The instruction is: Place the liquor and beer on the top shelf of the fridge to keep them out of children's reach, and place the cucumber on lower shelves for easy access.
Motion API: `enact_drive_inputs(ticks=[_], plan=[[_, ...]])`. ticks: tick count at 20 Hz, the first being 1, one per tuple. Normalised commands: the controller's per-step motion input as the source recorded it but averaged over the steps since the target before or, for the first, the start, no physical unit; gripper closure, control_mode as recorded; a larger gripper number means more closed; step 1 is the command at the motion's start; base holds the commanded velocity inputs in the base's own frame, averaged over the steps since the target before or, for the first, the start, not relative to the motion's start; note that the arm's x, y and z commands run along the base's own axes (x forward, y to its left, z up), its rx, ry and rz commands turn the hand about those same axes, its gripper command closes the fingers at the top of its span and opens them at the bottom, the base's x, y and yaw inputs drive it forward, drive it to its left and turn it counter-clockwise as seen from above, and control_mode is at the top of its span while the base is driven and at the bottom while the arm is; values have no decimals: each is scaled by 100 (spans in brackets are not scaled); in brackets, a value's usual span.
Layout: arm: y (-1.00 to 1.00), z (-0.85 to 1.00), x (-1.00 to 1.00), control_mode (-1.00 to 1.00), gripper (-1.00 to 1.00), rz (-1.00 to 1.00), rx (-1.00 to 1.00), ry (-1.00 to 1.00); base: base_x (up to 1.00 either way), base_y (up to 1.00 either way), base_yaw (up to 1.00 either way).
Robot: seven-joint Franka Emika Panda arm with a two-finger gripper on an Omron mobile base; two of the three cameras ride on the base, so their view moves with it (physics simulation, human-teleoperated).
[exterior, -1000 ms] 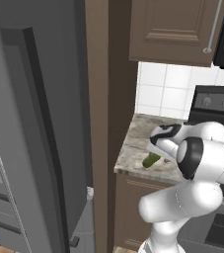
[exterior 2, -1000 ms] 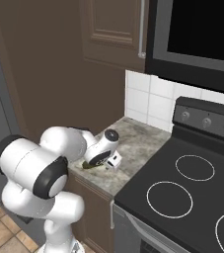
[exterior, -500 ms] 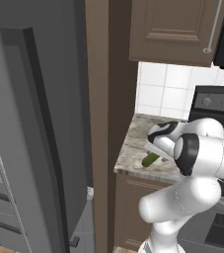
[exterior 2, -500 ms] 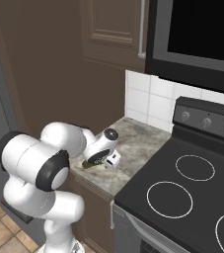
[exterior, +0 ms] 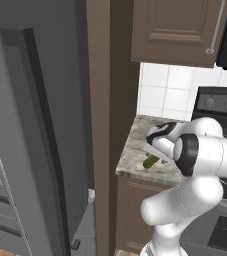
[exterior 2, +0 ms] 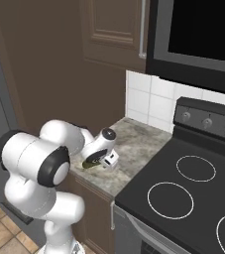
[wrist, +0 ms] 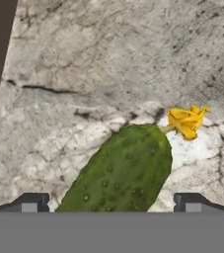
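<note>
The tool (wrist: 111, 203) is standing open at the bottom of the hand view, straddling the cucumber (wrist: 121, 173), which is lying slanted on the counter (wrist: 84, 74). Closing across that slant is risking a roll toward the counter's edge at upper left.

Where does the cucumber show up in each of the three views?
Left base view: cucumber lies on the stone counter, centre right, just below the claw.
Right base view: left of centre, near the counter's front edge, partly behind the arm.
Hand view: bottom centre, running up to a yellow flower.
Shared landmark: the speckled stone counter.
</note>
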Motion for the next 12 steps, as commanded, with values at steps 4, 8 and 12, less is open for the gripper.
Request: enact_drive_inputs(ticks=[4,8,12], plan=[[13,-19,0,-100,-100,0,0,0,0,0,0],[9,-23,0,-100,-100,0,0,0,0,0,0],[9,-29,0,-100,100,0,0,0,0,0,0]])
